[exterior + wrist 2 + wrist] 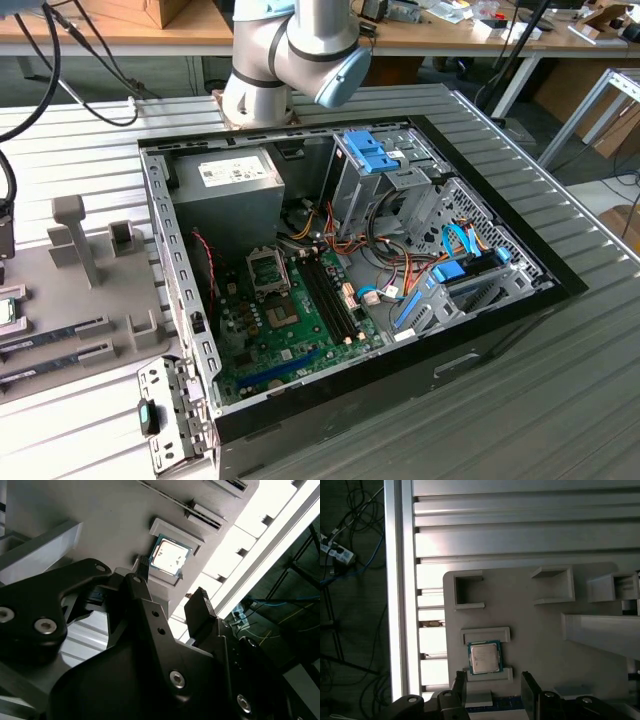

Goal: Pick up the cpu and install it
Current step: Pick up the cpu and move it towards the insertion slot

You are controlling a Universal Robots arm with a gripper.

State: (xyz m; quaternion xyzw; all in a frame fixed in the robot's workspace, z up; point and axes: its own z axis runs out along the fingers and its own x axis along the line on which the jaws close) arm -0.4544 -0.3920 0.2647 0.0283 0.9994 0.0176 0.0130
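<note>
Over the grey tray (540, 630), your gripper (495, 685) is hovering spread near the unlifted cpu (485, 658); picking and installing are both waiting.

Silvery cpu (485, 658) with green rim, pale grey tray (540, 640), black tool (494, 686).

Top of the cpu (485, 657) bare and reachable from straight above. Closed in on two opposite sides by low ridges (486, 634) of the grey tray (540, 645), free on the other two sides. A clear gap between the spread fingers of the gripper (495, 690), near the cpu. Further along the tray, a long raised block (600, 630) and walled pockets (468, 590), apart from the cpu.
</note>
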